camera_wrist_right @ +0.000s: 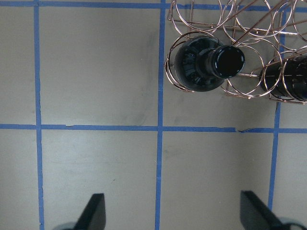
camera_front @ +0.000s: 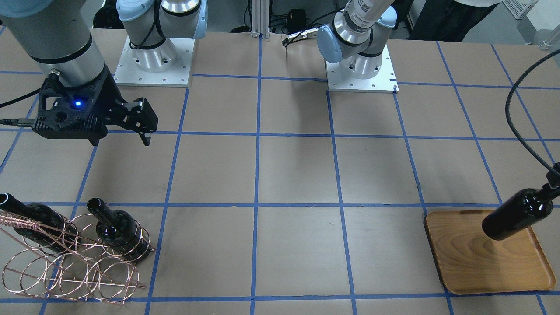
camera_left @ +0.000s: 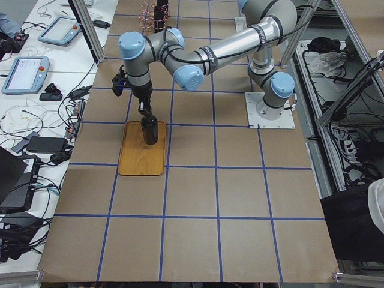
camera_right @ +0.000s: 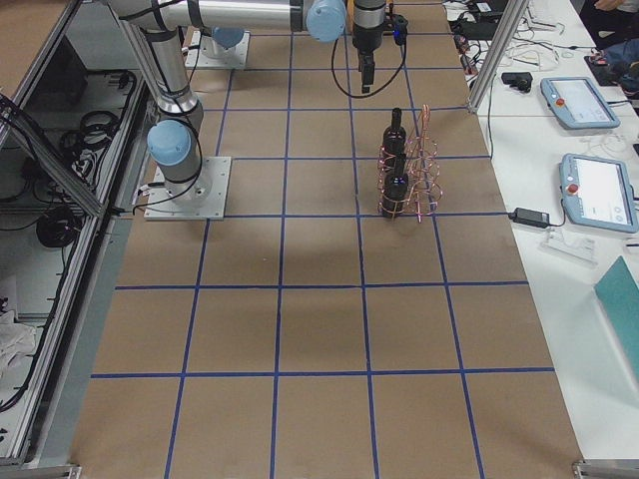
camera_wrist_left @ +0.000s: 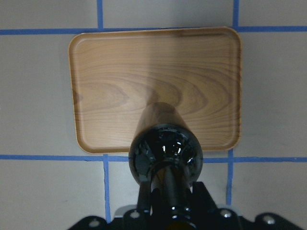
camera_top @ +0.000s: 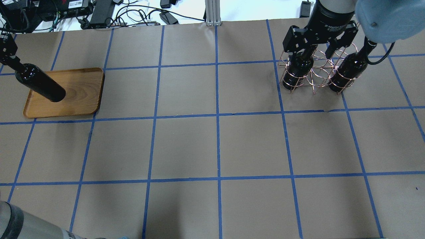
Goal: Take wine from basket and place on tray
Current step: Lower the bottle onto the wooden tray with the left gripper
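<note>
My left gripper (camera_top: 15,63) is shut on the neck of a near-black wine bottle (camera_top: 41,84) and holds it upright over the wooden tray (camera_top: 79,89). The left wrist view looks down the bottle (camera_wrist_left: 165,153) onto the tray (camera_wrist_left: 153,72). I cannot tell if its base touches the tray. My right gripper (camera_top: 308,53) is open and empty, hovering over the table beside the copper wire basket (camera_top: 317,71). Two more bottles (camera_top: 298,68) (camera_top: 348,69) stand upright in the basket's rings. The right wrist view shows one bottle top (camera_wrist_right: 228,61) ahead of the open fingers (camera_wrist_right: 96,211).
The brown paper table (camera_top: 215,146) carries a blue tape grid. The two arm bases (camera_front: 153,57) (camera_front: 361,65) stand at the robot's edge. A black cable (camera_front: 520,127) hangs near the left gripper. Cables and devices (camera_top: 99,13) lie beyond the far edge.
</note>
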### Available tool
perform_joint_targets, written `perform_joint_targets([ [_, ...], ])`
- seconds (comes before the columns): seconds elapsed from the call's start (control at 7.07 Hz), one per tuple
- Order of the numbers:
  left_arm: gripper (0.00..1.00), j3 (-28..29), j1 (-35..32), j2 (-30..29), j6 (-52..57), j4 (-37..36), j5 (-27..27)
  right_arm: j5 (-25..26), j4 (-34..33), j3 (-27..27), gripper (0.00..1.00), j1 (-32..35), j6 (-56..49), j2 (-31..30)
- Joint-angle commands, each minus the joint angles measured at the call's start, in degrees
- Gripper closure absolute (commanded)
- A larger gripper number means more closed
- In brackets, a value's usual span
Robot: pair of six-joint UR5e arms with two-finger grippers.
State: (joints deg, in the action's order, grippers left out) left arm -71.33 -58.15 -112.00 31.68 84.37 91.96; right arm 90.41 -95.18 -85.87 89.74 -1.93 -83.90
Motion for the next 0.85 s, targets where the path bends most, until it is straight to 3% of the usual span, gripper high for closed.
perform_joint_targets([
  [0.0, 0.94, 1.36, 1.2, -2.69, 1.37, -2.81, -0.02, 0.03, 0.0, 0.0, 0.0, 0.0, 0.0, -0.04],
  [0.71, 0.94, 1.63, 1.9, -5.24, 1.19, -3.07, -1.16, -0.23, 0.0, 0.0, 0.0, -0.09, 0.0, 0.05],
])
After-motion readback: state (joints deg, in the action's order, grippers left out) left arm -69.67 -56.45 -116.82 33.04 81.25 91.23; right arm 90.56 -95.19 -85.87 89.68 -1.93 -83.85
